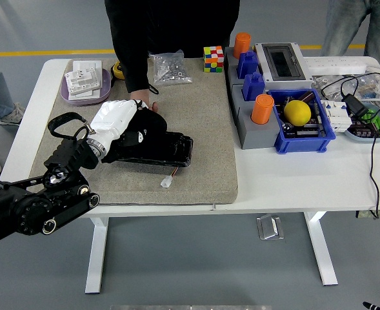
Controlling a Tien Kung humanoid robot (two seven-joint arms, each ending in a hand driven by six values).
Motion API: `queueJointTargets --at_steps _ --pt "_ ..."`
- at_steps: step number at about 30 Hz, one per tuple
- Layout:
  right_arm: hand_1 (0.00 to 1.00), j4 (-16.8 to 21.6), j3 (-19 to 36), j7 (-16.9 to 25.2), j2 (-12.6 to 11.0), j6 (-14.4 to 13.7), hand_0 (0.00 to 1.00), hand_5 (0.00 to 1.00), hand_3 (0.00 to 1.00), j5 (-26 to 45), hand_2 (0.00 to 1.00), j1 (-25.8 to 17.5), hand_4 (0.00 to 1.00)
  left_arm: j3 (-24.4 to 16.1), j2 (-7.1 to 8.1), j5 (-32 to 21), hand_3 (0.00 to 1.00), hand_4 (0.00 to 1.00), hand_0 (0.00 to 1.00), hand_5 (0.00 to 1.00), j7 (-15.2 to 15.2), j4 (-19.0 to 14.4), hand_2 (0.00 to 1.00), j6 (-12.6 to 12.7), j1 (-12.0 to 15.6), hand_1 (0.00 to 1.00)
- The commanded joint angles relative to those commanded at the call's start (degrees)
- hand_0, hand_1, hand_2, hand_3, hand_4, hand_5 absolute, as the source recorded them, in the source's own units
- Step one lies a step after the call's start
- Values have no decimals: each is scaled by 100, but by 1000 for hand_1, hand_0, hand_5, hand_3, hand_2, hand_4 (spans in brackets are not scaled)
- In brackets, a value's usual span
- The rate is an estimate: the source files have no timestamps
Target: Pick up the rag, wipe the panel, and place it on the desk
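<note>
The left hand [115,119], white-shelled on a black arm coming in from the lower left corner, is being pressed down on a black rag [144,132], its fingers lying over the cloth. Whether the cloth is actually being gripped cannot be told. The rag is being held on top of a flat black panel [170,150], which is lying on a grey-brown mat [202,116] covering the left half of the white tabletop [293,174]. The rag is covering the panel's left part, while the panel's right end is being left exposed. A small white connector [167,183] is lying on the mat just beside the panel's near edge.

A person's hand [141,100] is being held at the far side of the rag, partly hidden behind the robot's hand; whether it is touching the rag cannot be told.

Toward the far left corner of the tabletop, a purple tray [85,87] with white cards is resting. At the mat's far edge, a clear bag of small parts [170,68] and a colour cube [213,59] are resting. On the right half, a blue bin [302,123] is holding a yellow ball [297,112], with an orange cylinder [262,109] standing just beside it.
</note>
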Motion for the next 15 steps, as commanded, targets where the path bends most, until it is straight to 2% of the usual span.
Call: queueJointTargets --at_steps 6,15 --pt "669 0 45 0 11 -5 781 562 643 -10 716 -12 998 -96 153 24 525 265 237 2 -12 58 557 -1 115 156" --pt "669 5 72 -2 22 -9 781 560 643 -11 716 -8 998 -259 296 78 525 264 234 2 -15 157 557 23 251 155"
